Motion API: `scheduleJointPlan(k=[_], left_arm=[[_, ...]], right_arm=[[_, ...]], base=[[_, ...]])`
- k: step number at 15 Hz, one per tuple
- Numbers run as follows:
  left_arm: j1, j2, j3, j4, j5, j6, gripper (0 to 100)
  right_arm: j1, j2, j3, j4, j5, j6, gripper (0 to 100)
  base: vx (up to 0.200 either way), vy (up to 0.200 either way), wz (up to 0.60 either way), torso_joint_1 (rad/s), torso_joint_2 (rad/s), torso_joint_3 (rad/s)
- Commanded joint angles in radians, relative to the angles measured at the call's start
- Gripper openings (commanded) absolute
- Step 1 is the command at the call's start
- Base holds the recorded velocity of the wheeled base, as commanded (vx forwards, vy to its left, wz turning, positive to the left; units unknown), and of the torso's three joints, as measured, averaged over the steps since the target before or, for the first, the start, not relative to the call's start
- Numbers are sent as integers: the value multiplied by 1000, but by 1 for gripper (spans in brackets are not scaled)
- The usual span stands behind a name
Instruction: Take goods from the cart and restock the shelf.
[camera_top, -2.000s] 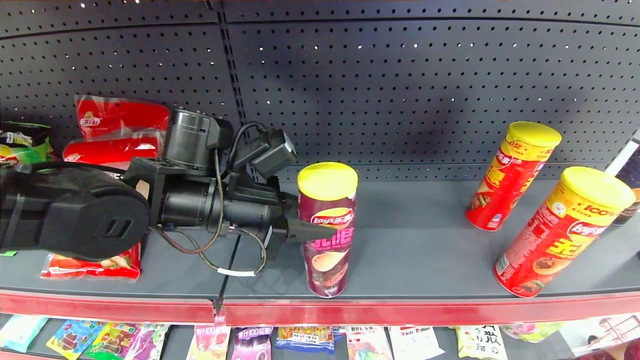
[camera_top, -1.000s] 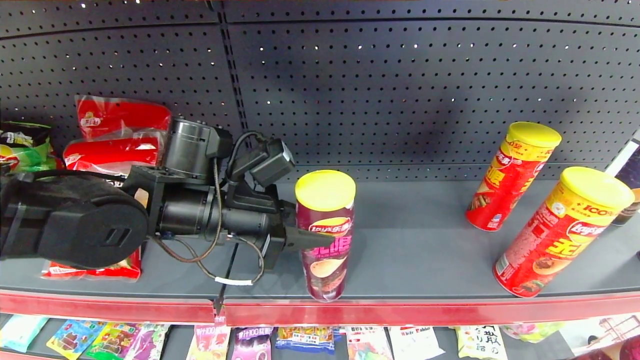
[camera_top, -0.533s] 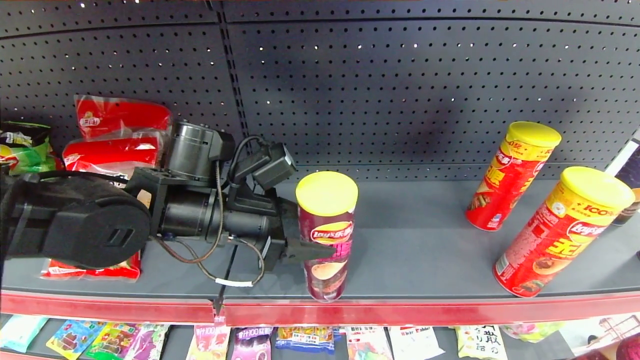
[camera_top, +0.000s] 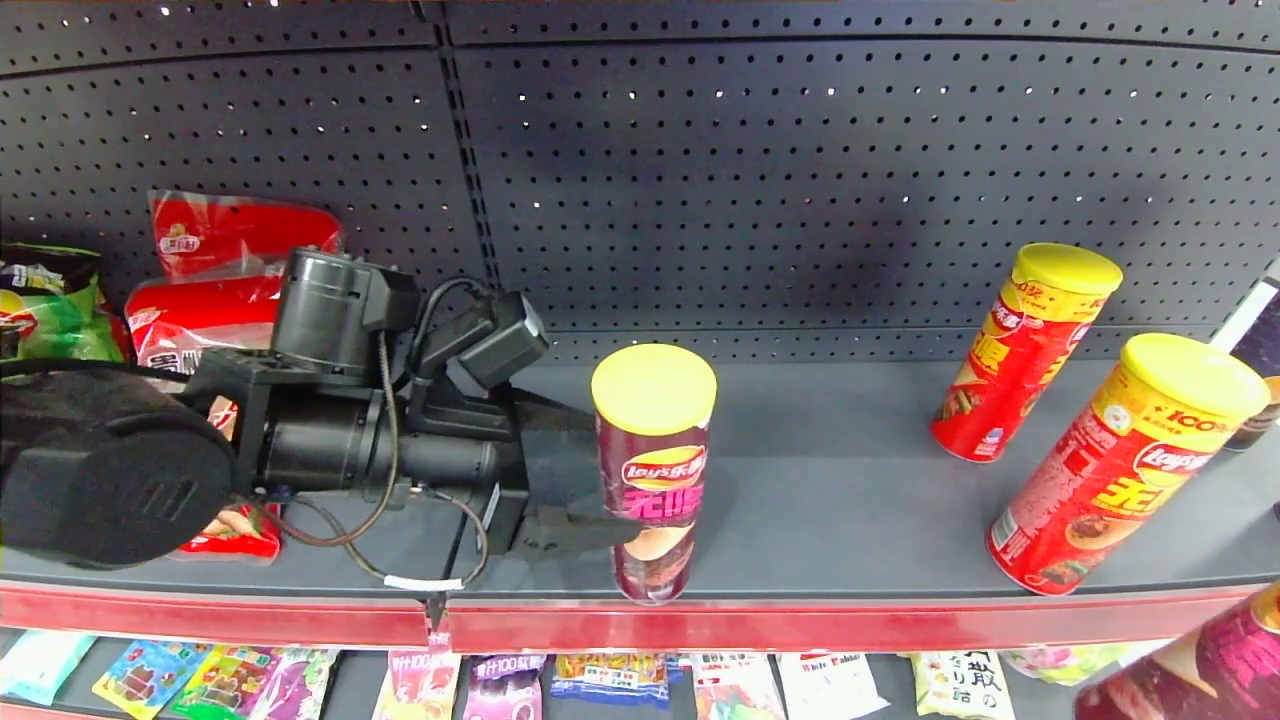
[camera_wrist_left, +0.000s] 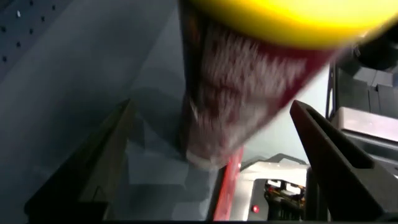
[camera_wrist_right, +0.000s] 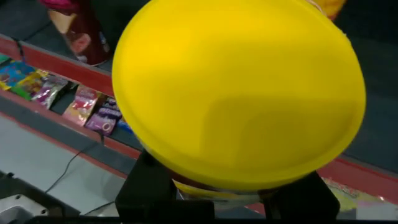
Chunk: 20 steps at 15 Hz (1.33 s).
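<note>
Standing cylindrical can (camera_top: 652, 500), smooth yellow lid (camera_top: 653, 388)

matte black left arm (camera_top: 110, 480), cylindrical motor housing (camera_top: 330, 310), looped cables (camera_top: 384, 400), white tag (camera_top: 422, 582), pointed tool (camera_top: 615, 470).

Shop: pegboard shelf (camera_top: 830, 500) w/ chip cans (camera_top: 1020, 355), snack bags (camera_top: 240, 232), red front rail (camera_top: 850, 625).

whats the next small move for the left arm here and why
Probably draw the left gripper straight back off the shelf. The purple can stands upright near the front edge, and the jaws sit open on either side of it without gripping, so it looks placed. The right gripper holds a second can that may need room.
</note>
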Motion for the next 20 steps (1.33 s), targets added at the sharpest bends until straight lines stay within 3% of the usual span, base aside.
scheduleJointPlan(k=[1,2,6,8,11,17,20], left_arm=[[24,-100,83,1,8,-1,100],[32,-129,110,1,16,-2,100],[44,-296,224,-1,86,-90,100],[44,-338,262,-1,112,-114,100],[44,-395,319,-1,135,-117,100],[44,-404,328,-1,158,-117,100],[44,-399,327,-1,158,-117,100]], right_arm=[[113,201,-129,0,12,0,0],[141,243,-155,-1,12,0,0],[202,424,-285,-9,10,-2,0],[228,470,-320,-9,7,-3,0],[267,560,-406,-9,3,-8,0],[274,683,-488,-20,1,-48,0],[291,761,-485,-142,0,-48,0]], base=[[0,0,0,0,0,0],[0,0,0,0,0,0],[0,0,0,0,0,0],[0,0,0,0,0,0],[0,0,0,0,0,0],[0,0,0,0,0,0],[0,0,0,0,0,0]])
